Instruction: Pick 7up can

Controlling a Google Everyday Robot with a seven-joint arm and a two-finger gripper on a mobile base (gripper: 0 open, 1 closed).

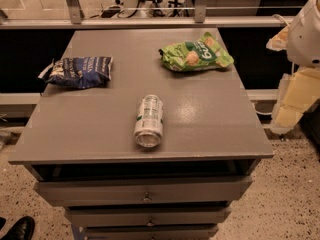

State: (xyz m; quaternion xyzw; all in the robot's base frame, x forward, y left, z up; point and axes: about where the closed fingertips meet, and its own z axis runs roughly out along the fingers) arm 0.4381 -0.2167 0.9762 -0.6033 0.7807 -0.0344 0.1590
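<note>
- A black shoe (pixel 19 228) shows at the bottom left corner, on the speckled floor beside the cabinet's base.
- A dark blue chip bag (pixel 80 71) lies flat near the left edge of the grey cabinet top (pixel 90 134), towards the back. It is well apart from the can.
- The 7up can (pixel 149 120) lies on its side around the middle of the top, close to the front edge. Its shiny metal end faces the camera and its length points towards the back. Nothing touches it, and bare grey surface lies all round it.
- Below the front edge, the top drawer (pixel 145 190) stands slightly ajar, with a dark gap above it. Two more drawer fronts are stacked beneath, each with a small knob.
- A green snack bag (pixel 196 52) lies at the back right of the top, crumpled, well apart from the can and from the blue bag.
- The pale yellow fingers of my gripper hang off the cabinet's right side.
- A white rounded part of the robot (pixel 307 34) enters at the upper right edge, off to the side of the cabinet and away from the can. The gripper itself is in view, and it is released.
</note>
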